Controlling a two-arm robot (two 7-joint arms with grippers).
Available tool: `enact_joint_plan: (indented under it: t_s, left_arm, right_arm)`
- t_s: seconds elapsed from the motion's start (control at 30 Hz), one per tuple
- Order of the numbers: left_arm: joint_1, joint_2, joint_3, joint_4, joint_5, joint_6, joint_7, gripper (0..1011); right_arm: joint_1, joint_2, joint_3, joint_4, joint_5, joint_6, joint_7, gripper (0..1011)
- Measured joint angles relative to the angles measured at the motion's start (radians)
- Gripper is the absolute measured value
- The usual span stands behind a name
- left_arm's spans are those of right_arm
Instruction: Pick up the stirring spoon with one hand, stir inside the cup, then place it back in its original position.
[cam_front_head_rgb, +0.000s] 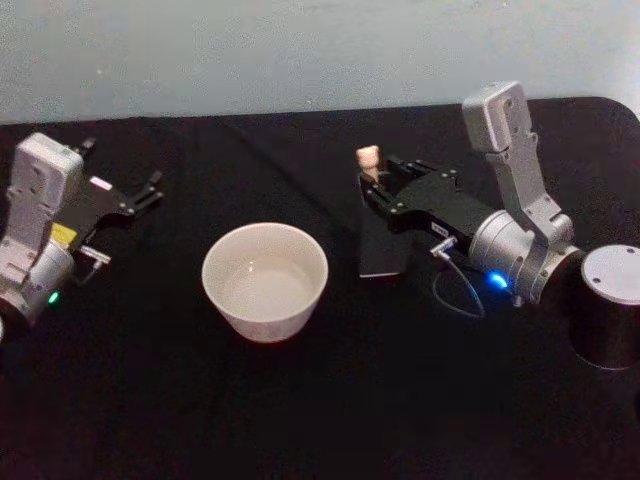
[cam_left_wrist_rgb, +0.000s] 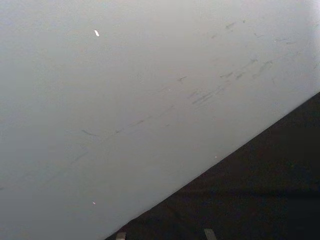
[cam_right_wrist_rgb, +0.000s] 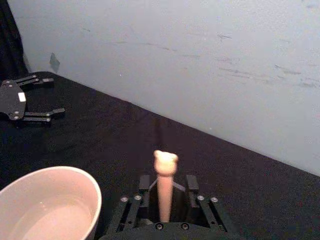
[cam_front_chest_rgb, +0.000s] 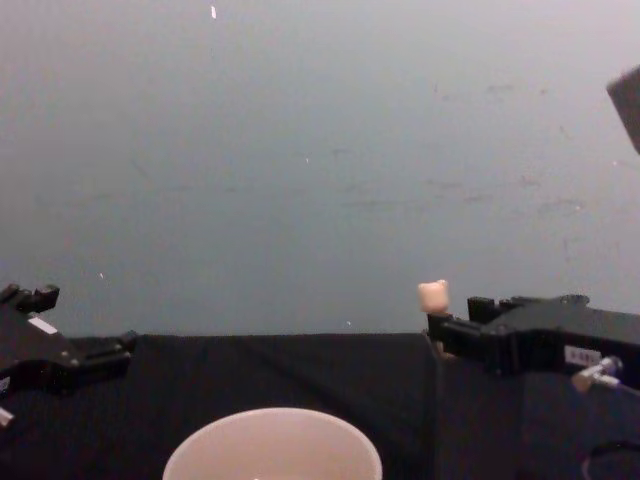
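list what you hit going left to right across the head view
left gripper, parked at the left → cup → stirring spoon, its bear-head knob up between the right gripper's fingers → right gripper at the dark box holder → dark cylinder with a pale lid at the right edge

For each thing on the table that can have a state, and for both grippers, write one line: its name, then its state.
stirring spoon: upright, handle between the right gripper's fingers, bear knob on top.
cup: upright on the table, no spoon in it.
box holder: standing under the right gripper.
right gripper: partly open around the spoon handle, above the holder.
left gripper: open, holding nothing, off to the left of the cup.
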Motion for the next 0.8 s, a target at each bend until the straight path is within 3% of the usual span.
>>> enact_joint_plan:
  t_s: [0.43, 0.63, 0.8]
  left_arm:
    - [0.0, 0.0, 0.0, 0.0, 0.0, 0.0, 0.0, 1001]
    - [0.0, 0.0, 0.0, 0.0, 0.0, 0.0, 0.0, 1001]
    - [0.0, 0.0, 0.0, 0.0, 0.0, 0.0, 0.0, 1001]
  right_arm:
    - [0.0, 0.0, 0.0, -0.001, 0.002, -0.001, 0.001, 868]
    - [0.0, 0.0, 0.0, -0.001, 0.002, -0.002, 0.001, 996]
    - [0.0, 0.0, 0.0, -0.001, 0.002, -0.002, 0.001, 1000]
